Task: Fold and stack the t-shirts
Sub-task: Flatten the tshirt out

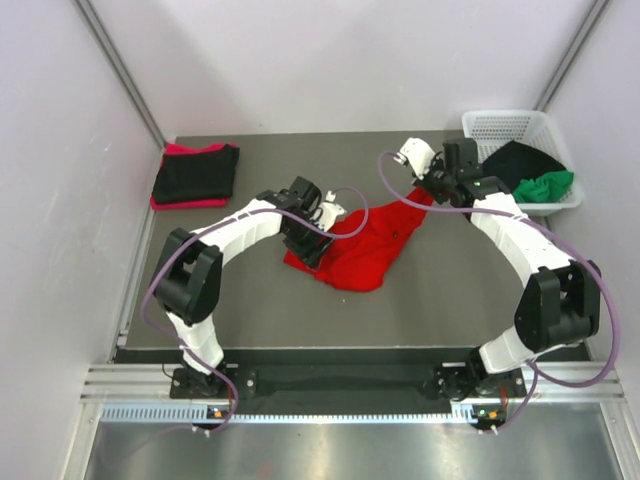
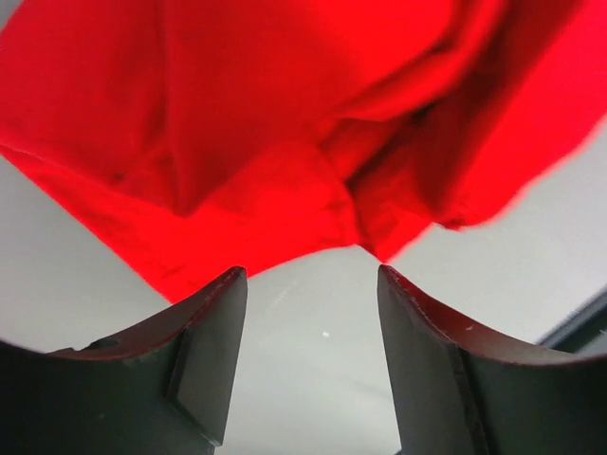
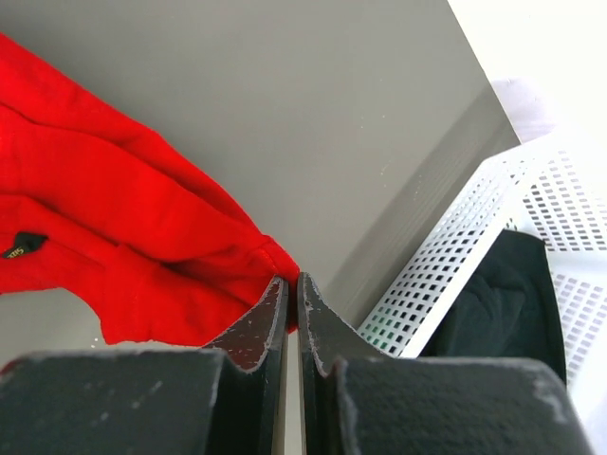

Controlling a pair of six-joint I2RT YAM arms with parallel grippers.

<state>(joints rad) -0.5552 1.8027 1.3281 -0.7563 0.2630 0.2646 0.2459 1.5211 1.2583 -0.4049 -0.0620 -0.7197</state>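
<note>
I'm at the spread-it-flat step: the red shirt [image 1: 365,245] lies crumpled mid-table, the right gripper [image 3: 291,284] pinches its 2 o'clock corner, the left gripper [image 2: 310,275] hangs part-open and empty at its 9 o'clock hem, so next I'd nip that hem.

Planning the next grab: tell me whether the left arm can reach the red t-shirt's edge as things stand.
Probably yes. The left gripper has its jaws apart at the edge of the red t-shirt, with only bare table between and nothing blocking.
</note>
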